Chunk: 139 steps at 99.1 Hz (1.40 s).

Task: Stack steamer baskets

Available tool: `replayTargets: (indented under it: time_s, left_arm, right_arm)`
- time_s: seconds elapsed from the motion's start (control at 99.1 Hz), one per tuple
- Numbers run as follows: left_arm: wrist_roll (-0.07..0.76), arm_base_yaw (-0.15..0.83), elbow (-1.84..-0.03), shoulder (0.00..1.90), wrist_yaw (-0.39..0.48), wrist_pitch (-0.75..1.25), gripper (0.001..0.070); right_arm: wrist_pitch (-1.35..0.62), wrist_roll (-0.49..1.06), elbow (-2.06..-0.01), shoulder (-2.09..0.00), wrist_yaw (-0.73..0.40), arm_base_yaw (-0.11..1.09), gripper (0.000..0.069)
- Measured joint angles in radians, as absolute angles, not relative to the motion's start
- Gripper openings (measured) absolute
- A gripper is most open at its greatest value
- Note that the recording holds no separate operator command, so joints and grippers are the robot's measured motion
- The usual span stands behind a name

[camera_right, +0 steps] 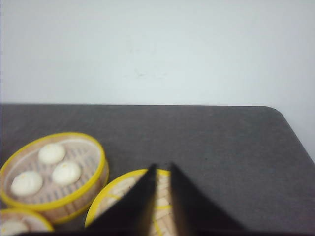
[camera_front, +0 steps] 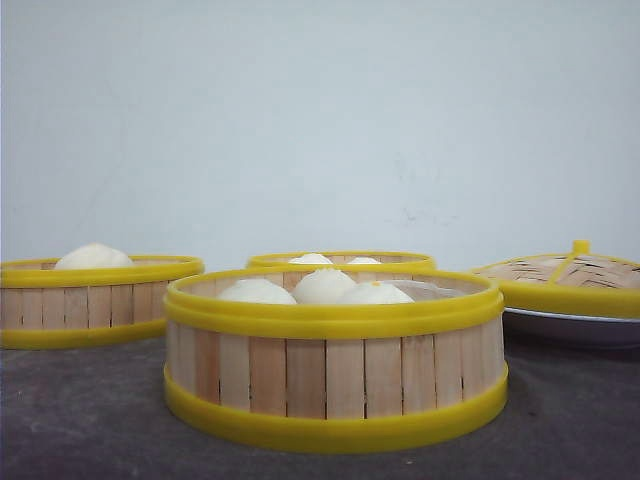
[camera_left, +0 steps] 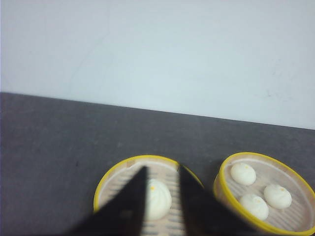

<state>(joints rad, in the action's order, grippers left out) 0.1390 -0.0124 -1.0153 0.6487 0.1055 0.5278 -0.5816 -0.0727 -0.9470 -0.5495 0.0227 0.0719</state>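
Three steamer baskets are sitting on the dark grey table (camera_front: 80,420), none of them stacked. The landmark here is the near basket (camera_front: 335,360), the one closest to the front camera, and it is holding three white buns (camera_front: 320,286).

The left basket (camera_front: 95,300) is standing well to the left of the near basket and a little farther back, apart from it. One bun (camera_front: 93,257) is showing above its rim. The far basket (camera_front: 345,260) is sitting directly behind the near basket, mostly hidden by it, with bun tops just visible; whether the two are touching cannot be told from these views.

The woven lid (camera_front: 570,280) with its yellow rim and knob is resting on a white plate (camera_front: 575,328), to the right of the near basket and slightly behind it, with a gap between them.

The left gripper (camera_left: 162,196) is hovering above the left basket (camera_left: 147,196). Its two dark fingers (camera_left: 129,206) are standing a little apart with the single bun (camera_left: 158,199) visible in the gap, and they are gripping nothing. A three-bun basket (camera_left: 266,191) is lying just beside the left one.

The right gripper (camera_right: 162,194) is hovering over the woven lid (camera_right: 115,196). Its fingers (camera_right: 140,201) are parted by a narrow gap and are holding nothing. A three-bun basket (camera_right: 51,174) is lying just beside the lid, with another basket's edge (camera_right: 19,223) at the frame corner.
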Motion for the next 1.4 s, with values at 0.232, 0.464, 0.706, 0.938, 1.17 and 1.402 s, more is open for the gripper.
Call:
replayTargets:
  time_s: [0.232,0.464,0.706,0.938,1.17,1.402]
  left_arm:
    - [0.124,0.010,-1.016,0.678,0.124,0.566,0.0576]
    - [0.154,0.052,-1.016,0.678,0.212,0.571,0.0585]
    - [0.194,0.124,-1.016,0.674,0.259,0.576,0.0585]
    - [0.210,0.197,-1.016,0.674,0.261,0.600,0.0585]
    - [0.226,0.256,-1.016,0.664,0.261,0.604,0.0585]
    - [0.226,0.296,-1.016,0.643,0.261,0.638,0.0585]
  right_arm:
    - [-0.592,-0.110,-0.979,-0.648,0.082,0.102,0.0527]
    - [-0.642,-0.155,-1.234,-0.974,0.197,0.138,0.0518]
    - [-0.760,-0.161,-1.543,-1.489,0.213,0.205,0.0518]
    - [-0.742,-0.165,-1.731,-1.810,0.201,0.251,0.0517]
    - [-0.689,-0.186,-1.789,-2.027,0.111,0.284,0.0504]
    - [-0.646,-0.212,-1.789,-2.134,0.075,0.302,0.0440]
